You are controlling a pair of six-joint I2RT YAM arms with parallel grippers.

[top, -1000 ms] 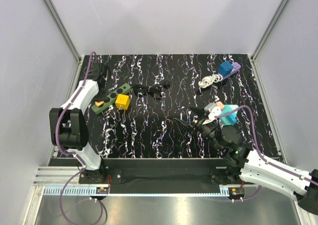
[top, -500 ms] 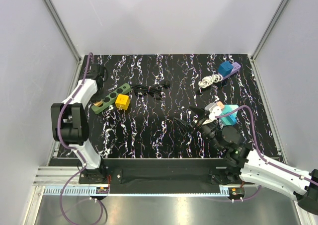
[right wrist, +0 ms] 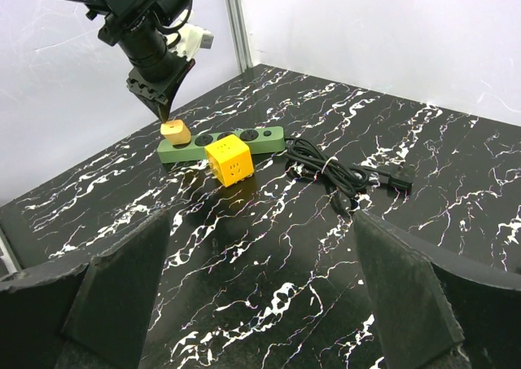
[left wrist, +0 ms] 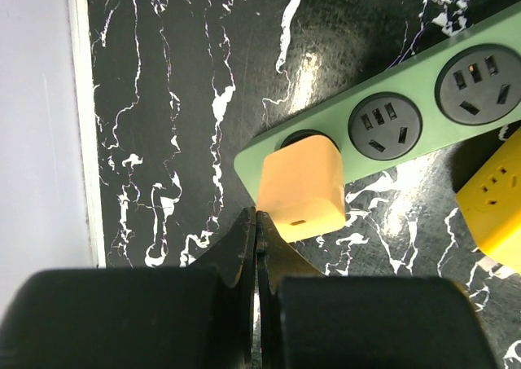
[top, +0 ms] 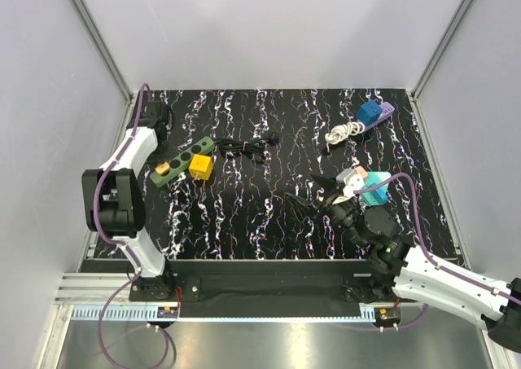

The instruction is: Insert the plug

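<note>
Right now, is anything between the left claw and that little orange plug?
Nothing: in the right wrist view the shut left gripper hangs just above the orange plug on the green power strip, with only air between.

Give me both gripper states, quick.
Left gripper: shut, empty, above the orange plug.
Right gripper: open, empty.

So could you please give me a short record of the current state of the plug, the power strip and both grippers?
plug: orange plug sits on the end socket of the green power strip; depth unclear
left gripper: left gripper shut, tips just above the plug's edge, holding nothing
right gripper: right gripper open, empty, away from the strip
beside strip: yellow cube socket, black cable
</note>
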